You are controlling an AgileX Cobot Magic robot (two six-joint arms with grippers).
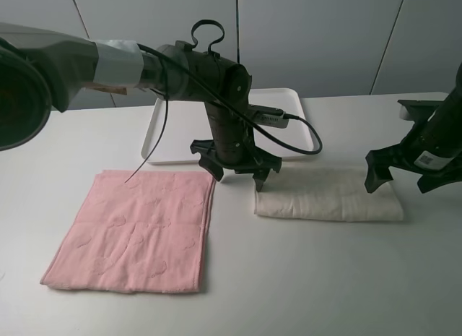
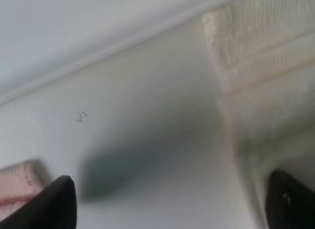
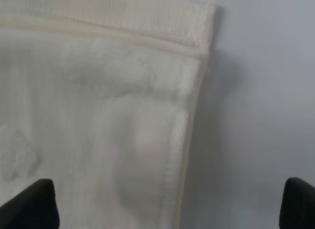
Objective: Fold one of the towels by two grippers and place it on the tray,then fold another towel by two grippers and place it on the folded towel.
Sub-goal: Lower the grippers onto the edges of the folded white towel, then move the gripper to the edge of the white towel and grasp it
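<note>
A cream towel, folded into a long strip, lies on the table right of centre. A pink towel lies flat at the left. The white tray stands behind them. My left gripper is open and empty, low over the table between the pink towel and the cream towel's left end. In the left wrist view the cream towel's corner and the pink towel's corner show. My right gripper is open and empty over the cream towel's right end, straddling its edge.
The left arm's black cable loops over the tray's front edge. The tray's rim runs across the left wrist view. A grey panelled wall stands behind the table.
</note>
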